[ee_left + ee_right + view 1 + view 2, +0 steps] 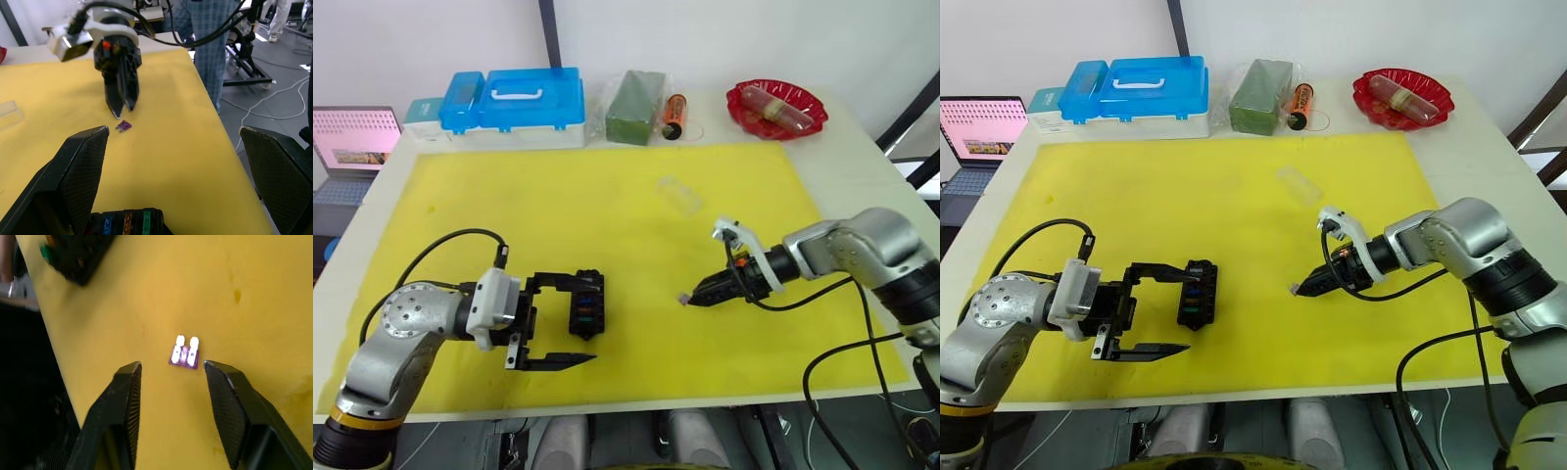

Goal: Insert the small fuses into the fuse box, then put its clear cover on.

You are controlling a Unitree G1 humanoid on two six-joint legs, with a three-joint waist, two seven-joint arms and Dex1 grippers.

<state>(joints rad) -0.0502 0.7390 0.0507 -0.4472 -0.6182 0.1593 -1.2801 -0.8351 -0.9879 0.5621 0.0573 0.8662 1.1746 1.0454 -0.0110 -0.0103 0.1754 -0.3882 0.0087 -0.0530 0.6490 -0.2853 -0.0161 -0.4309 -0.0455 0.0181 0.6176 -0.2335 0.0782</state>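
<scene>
Yellow mat: right claw straddles purple fuse.

A plain yellow mat is spread over a pale table. A purple fuse with two silver prongs is seen at the centre of the right wrist view. The fuse box is black, with blue, orange and green fuses set in it. Black fingers are seen on both grippers. At the top of the frame, a blue-lidded case, a dark green block and a red dish are lined up.
</scene>
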